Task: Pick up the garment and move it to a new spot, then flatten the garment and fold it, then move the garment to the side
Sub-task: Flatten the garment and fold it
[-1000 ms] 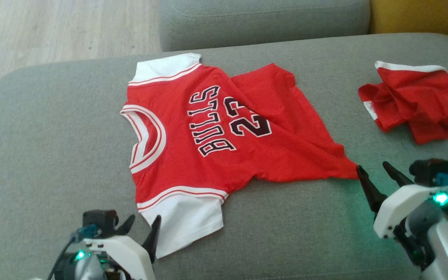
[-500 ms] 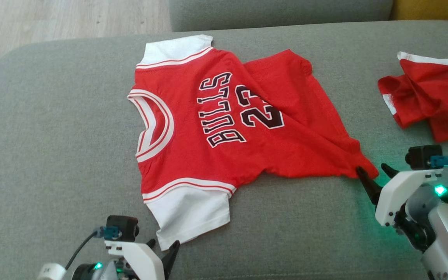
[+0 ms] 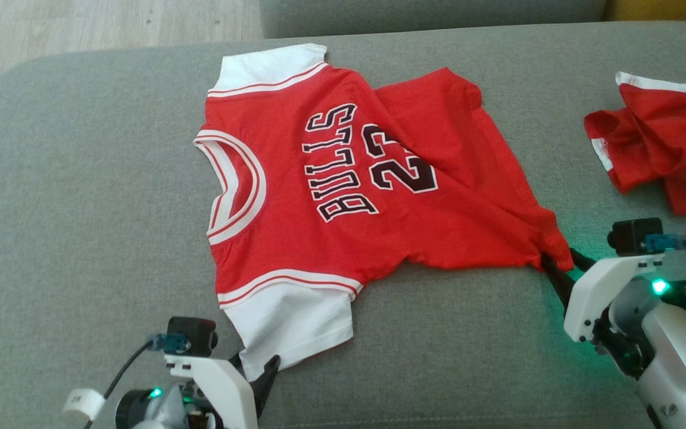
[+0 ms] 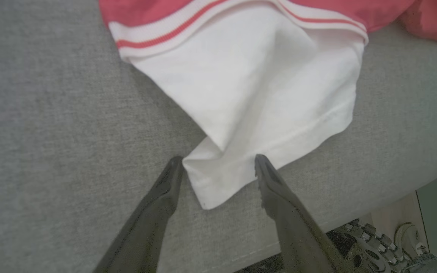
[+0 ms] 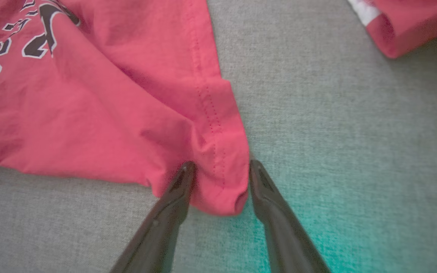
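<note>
Right hand now astride garment corner

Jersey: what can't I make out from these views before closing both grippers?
- Head view: second red garment, cut off by the right edge.
- Left wrist view: what lies beneath the white sleeve; cloth hides it.

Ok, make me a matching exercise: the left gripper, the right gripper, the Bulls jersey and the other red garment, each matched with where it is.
Things:
1. left gripper
2. right gripper
3. Bulls jersey
4. crumpled red garment

Places:
A. lying apart, far on the robot's right
B. fingers either side of the red hem corner
C. spread out mid sofa cushion
D. fingers either side of the white sleeve corner

Pairs: 1-D, 2-B, 3-C, 4-A
</note>
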Available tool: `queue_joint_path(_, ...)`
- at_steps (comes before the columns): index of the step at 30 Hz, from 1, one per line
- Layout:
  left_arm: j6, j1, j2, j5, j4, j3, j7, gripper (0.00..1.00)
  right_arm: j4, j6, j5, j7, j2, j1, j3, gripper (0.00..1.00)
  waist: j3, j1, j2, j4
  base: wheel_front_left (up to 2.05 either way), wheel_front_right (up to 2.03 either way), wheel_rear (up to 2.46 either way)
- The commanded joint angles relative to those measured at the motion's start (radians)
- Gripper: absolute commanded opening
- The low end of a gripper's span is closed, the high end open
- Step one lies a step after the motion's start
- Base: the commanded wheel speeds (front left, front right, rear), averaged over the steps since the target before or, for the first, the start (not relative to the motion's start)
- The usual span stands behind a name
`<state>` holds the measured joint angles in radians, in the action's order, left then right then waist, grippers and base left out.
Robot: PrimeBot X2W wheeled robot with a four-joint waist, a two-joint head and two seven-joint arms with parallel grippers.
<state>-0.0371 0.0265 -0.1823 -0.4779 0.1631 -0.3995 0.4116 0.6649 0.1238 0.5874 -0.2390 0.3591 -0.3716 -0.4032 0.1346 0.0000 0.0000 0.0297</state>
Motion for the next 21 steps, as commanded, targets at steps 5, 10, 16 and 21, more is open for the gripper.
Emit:
queue_joint_path(5, 0.017, -0.046, 0.009, -0.017, 0.011, 0.012, 0.016, 0.36, 0.013, 0.007, 0.039, 0.022, 0.025, -0.036, -0.061, 0.09, -0.003, 0.0000, 0.0000, 0.001, 0.00, 0.00, 0.00)
queue_joint_path(10, 0.026, -0.048, 0.007, -0.027, 0.009, 0.017, -0.006, 0.00, 0.023, 0.007, 0.065, 0.086, 0.040, -0.046, -0.081, 0.00, -0.014, 0.0000, 0.0000, 0.004, 0.00, 0.00, 0.00)
queue_joint_path(16, 0.031, -0.040, -0.016, -0.036, -0.031, 0.037, -0.033, 0.00, 0.023, 0.007, 0.091, 0.153, 0.063, -0.045, -0.099, 0.00, -0.037, 0.0000, 0.0000, 0.007, 0.00, 0.00, 0.00)
queue_joint_path(21, 0.041, -0.042, -0.022, -0.053, -0.093, 0.058, -0.069, 0.00, -0.017, 0.007, 0.137, 0.196, 0.071, -0.039, -0.114, 0.00, -0.052, 0.0000, 0.0000, 0.008, 0.00, 0.00, 0.00)
